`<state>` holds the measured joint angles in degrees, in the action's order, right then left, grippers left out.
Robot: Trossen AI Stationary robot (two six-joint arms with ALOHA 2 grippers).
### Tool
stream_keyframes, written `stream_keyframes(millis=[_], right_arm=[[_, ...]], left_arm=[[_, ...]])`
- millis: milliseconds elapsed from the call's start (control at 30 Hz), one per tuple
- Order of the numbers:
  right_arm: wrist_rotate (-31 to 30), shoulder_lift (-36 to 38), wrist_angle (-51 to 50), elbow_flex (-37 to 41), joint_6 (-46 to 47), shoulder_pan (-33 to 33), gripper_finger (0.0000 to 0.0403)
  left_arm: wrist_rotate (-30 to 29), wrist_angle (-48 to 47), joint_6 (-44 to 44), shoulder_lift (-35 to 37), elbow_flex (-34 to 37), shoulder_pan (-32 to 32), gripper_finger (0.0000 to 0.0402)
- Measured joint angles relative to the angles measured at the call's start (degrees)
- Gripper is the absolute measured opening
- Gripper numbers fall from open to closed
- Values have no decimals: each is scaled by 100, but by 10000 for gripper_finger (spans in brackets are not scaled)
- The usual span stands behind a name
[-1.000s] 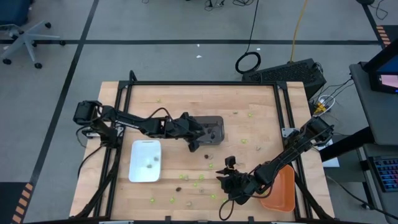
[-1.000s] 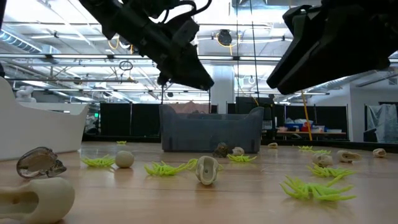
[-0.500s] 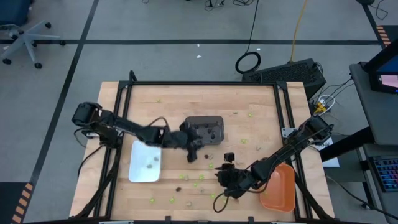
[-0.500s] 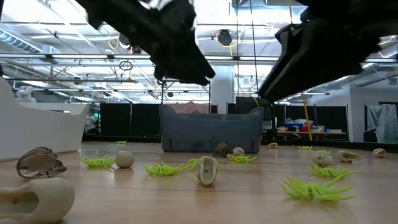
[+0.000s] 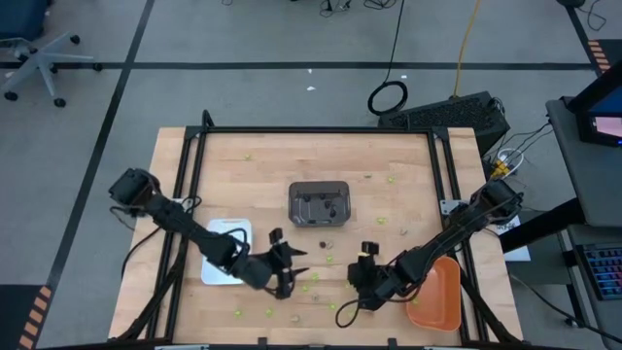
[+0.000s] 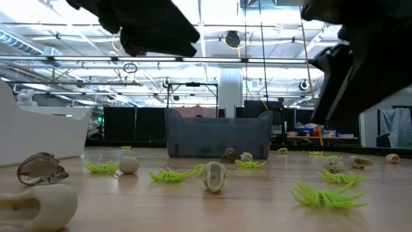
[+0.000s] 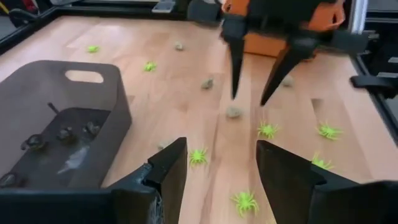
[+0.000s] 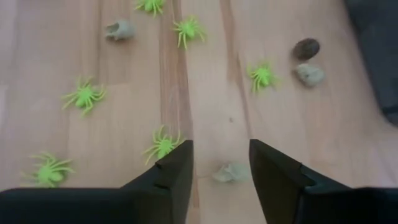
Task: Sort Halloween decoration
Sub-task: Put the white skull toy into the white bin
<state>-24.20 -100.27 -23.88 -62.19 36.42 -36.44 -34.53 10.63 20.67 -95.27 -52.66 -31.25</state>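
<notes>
Both arms are between picks, over the trinkets strewn across the front of the surface [image 5: 389, 146]. The left gripper [image 5: 287, 272], jaws apart and empty, has swung from the dark grey tray [image 5: 319, 203] down toward the lime-green spiders [image 7: 198, 155]. The right gripper [image 5: 362, 270], jaws also apart and empty, hovers over a pale tan trinket [image 8: 231, 172]; it looks due to descend and close on it.
</notes>
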Motion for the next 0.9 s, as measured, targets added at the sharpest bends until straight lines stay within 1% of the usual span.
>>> stream_keyframes(millis=[200, 333, 433, 500, 767, 900], right_arm=[[-141, -403, -19, 0, 170, -42, 183], [-420, -487, -140, 6, 246, -44, 191], [-445, -471, -312, 0, 346, -42, 191], [-429, -481, -392, 25, 356, -44, 188], [-360, -463, 191, 444, 489, -44, 160], [-336, -459, 210, 474, 409, -44, 140]], left_arm=[[-244, 191, 2, -66, 0, -231, 191], [-346, 427, 3, -65, 0, -268, 191], [-349, 450, 0, -67, 0, -264, 191], [-352, 504, 1, -67, 0, -244, 191], [-351, 512, -2, -67, 0, -248, 191], [-351, 509, -7, -67, 0, -248, 191]])
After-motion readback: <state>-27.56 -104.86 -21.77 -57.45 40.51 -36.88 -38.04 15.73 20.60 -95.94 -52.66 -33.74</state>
